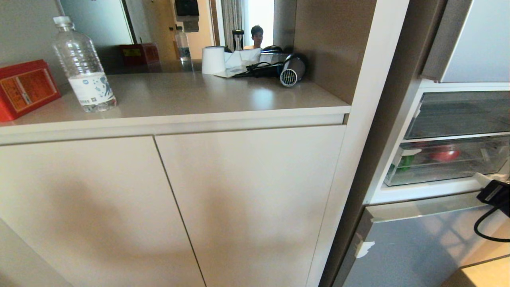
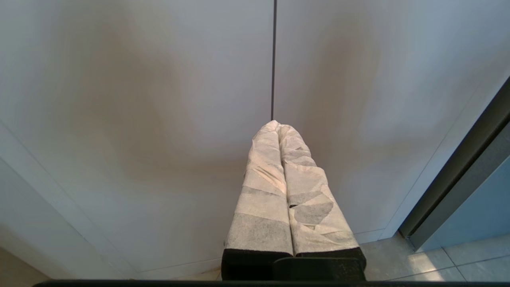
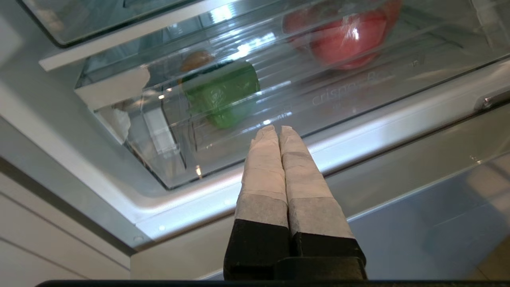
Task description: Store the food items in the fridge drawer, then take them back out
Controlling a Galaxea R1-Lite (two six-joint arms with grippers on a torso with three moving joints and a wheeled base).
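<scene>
The fridge drawer [image 3: 334, 99], a clear plastic bin, sits in the open fridge under a glass shelf. Through its front wall I see the green bell pepper [image 3: 219, 93] at one end, with a tan-brown potato [image 3: 195, 59] partly hidden behind it. My right gripper [image 3: 277, 129] is shut and empty, its taped fingertips just in front of the drawer's lower front edge, below the pepper. In the head view the drawer [image 1: 446, 175] is at the right, the pepper [image 1: 406, 161] a green patch inside, and the right gripper [image 1: 480, 178] enters at the right edge. My left gripper [image 2: 277, 124] hangs shut and empty before the cabinet doors.
A red round fruit or vegetable [image 3: 342, 36] lies in the drawer beside the pepper. The grey lower fridge panel [image 1: 418, 247] is below the drawer. On the counter [image 1: 199, 99] stand a water bottle [image 1: 83, 67], a red box [image 1: 24, 87] and a hair dryer [image 1: 291, 71]. A person shows far back.
</scene>
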